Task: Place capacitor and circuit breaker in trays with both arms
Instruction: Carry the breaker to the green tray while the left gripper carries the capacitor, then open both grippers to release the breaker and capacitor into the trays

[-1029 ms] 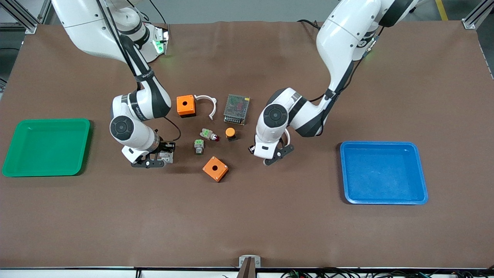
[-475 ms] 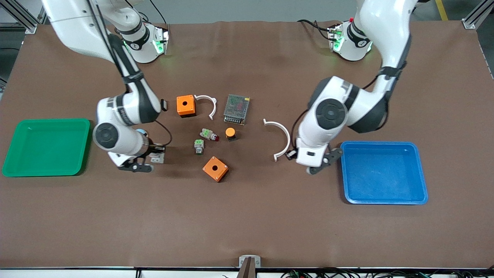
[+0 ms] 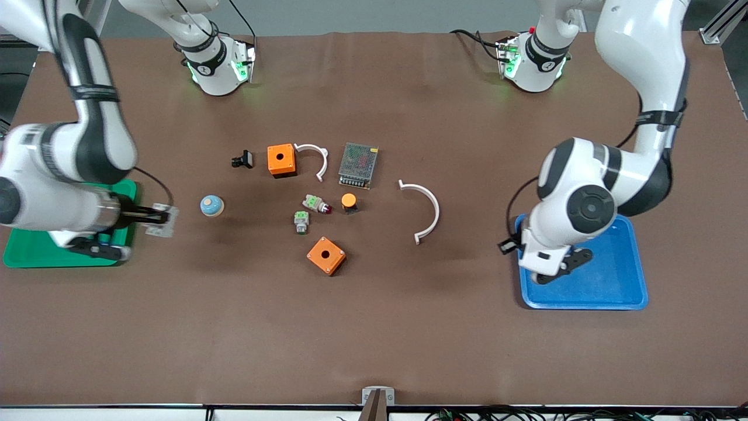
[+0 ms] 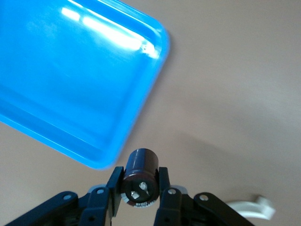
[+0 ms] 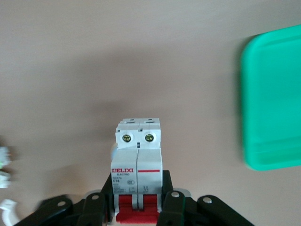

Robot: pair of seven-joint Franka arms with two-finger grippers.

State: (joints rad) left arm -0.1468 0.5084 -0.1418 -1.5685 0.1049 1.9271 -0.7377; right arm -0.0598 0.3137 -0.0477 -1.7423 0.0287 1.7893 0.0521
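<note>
Nearest the front edge of the bench, the left gripper [image 3: 555, 270] hangs over bare bench, just outside the blue tray's edge that faces mid-bench, at the left arm's end. Its fingers are clamped on the capacitor [image 4: 140, 178], pale-spotted end toward the wrist camera and long axis pointing away between the fingers. In the left wrist view the tray's corner [image 4: 155, 42] sits ahead of the part, so my read is a short push in over the tray floor before letting go.

Over at the right arm's end, the right gripper [image 3: 153, 217] grips the circuit breaker [image 5: 137, 160], fingers pinched on its sides at the red-lever end, long axis running out from the fingers. It's over bare bench beside the green tray [image 3: 35, 257], whose edge [image 5: 273, 94] lies off to one side, so that carry looks less finished.

Farther back, the small parts mid-bench sit untouched.
</note>
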